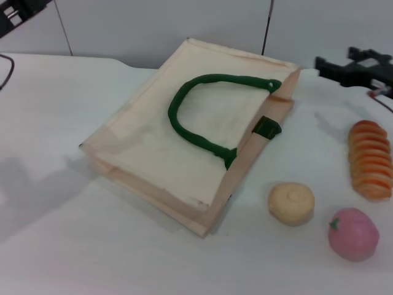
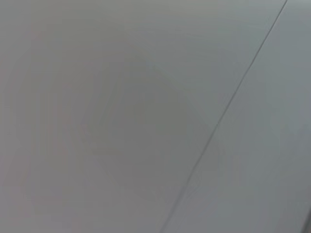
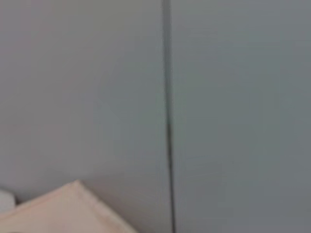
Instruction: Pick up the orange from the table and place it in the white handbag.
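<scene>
Item: large flat cream fabric handbag (image 1: 166, 141) with dark green looped rope handles (image 1: 196, 104), lying on its side on the plain white table (image 1: 55, 246), mouth turned toward the robot's right, presumably so that fruit can go in from that side. Item: bright orange round fruit, not visible in any view; whether it sits inside the bag cannot be told. Items beside the mouth, apart from one another: pale cream round bun-shaped piece (image 1: 291, 203), pink round fruit with green stem (image 1: 353, 233), striped orange-and-cream ridged oblong (image 1: 370, 160). Right gripper (image 1: 344, 67): raised at the far right, clear of bag and fruit, carrying nothing visible; width cannot be told. Left gripper (image 1: 15, 15): parked at the far left corner, state likewise unreadable. Both wrist views face a grey panelled wall (image 2: 121, 116).
</scene>
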{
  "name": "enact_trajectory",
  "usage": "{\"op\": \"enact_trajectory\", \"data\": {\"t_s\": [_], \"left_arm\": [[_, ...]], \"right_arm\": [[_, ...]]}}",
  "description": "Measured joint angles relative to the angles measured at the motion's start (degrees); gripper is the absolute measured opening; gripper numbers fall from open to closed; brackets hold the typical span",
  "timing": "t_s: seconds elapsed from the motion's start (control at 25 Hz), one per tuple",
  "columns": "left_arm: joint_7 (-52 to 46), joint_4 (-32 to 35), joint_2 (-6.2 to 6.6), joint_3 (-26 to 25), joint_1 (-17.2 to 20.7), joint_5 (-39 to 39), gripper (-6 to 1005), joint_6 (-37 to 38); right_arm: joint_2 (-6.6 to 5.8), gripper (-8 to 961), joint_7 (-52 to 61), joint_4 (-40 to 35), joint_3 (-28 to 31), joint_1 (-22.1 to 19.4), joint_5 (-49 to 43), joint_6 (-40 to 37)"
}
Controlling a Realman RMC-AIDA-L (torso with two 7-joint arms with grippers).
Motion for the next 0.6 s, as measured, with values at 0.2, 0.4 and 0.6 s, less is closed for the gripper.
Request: {"op": "enact_trajectory", "data": {"t_s": [0.2,0.4,0.6], "left_arm": [[11.88,1.7,-2.38,-0.21,2.01,-2.73,795,-3.73],[24.89,3.38,-4.81,-0.4,3.84,-4.85,793,-7.16],[40.16,10.13,-5.43,-0.42,6.24,-8.66,791,-11.29]], "right_arm": [[0.85,876,-11.89,2.52,9.82,-2.39,5.99,8.18],[0.86,875,-28.8,10.8,13.68,-2.68,18.12,18.08],[0.91,874,-43.04,18.53,16.13,-2.8,27.86,25.11]]}}
